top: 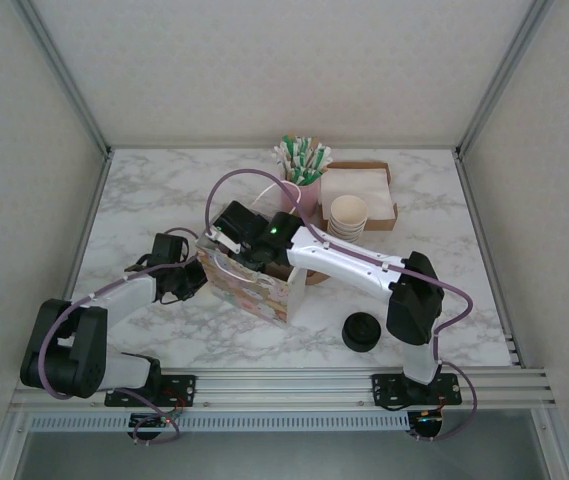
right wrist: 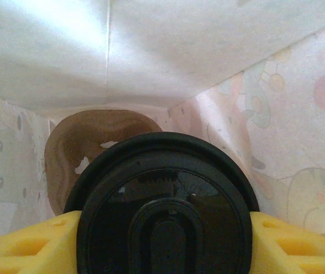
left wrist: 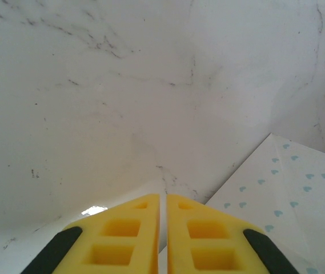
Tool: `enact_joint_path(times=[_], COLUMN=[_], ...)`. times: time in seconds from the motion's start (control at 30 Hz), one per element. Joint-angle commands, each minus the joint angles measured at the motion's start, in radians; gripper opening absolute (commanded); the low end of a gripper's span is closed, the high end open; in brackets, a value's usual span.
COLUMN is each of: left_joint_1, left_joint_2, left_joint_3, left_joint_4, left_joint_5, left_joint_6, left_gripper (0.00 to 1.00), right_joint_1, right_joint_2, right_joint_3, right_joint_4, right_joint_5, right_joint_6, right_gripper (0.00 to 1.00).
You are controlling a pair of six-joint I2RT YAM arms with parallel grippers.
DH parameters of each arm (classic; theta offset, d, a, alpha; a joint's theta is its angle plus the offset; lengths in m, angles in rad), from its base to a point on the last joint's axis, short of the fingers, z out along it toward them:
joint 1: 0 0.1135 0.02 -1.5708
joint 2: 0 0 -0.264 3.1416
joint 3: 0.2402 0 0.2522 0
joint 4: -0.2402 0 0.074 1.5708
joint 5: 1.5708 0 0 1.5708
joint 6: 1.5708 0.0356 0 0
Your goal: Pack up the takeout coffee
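Marble table (top: 164, 190), patterned bag (top: 254, 285) mid-table, right gripper (right wrist: 162, 245) inside it clamped on the coffee (right wrist: 162, 188), bag walls close around and a brown piece (right wrist: 88, 148) below, left gripper (left wrist: 163, 197) clenched just beside bag, lids (top: 362, 332) to its right.

The left gripper (left wrist: 163, 201) is pressed closed on a low, outstretched left arm (top: 124, 296). The right arm (top: 349, 262) is bent leftward, the right gripper (right wrist: 162, 228) clamped around the coffee cup (right wrist: 162, 188).
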Motion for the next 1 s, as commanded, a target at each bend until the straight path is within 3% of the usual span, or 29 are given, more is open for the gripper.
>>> enact_joint_path(times=[0.0,0.47,0.97], left_joint_1=[-0.008,-0.008,-0.008], left_joint_2=[0.007,0.005,0.005], left_joint_3=[0.027,0.023,0.024], left_joint_4=[-0.022,-0.021,-0.022], left_joint_5=[-0.014,-0.013,-0.013], left_joint_6=[0.019,0.021,0.019], left_gripper=[0.12,0.12,0.12], right_joint_1=[0.01,0.01,0.009], right_joint_2=[-0.005,-0.048,-0.032], right_joint_3=[0.033,-0.007,-0.121], right_joint_4=[-0.016,0.124,0.115], right_joint_5=[0.011,0.007,-0.012], right_joint_6=[-0.015,-0.046,0.007], right_gripper=[0.47,0.47,0.46])
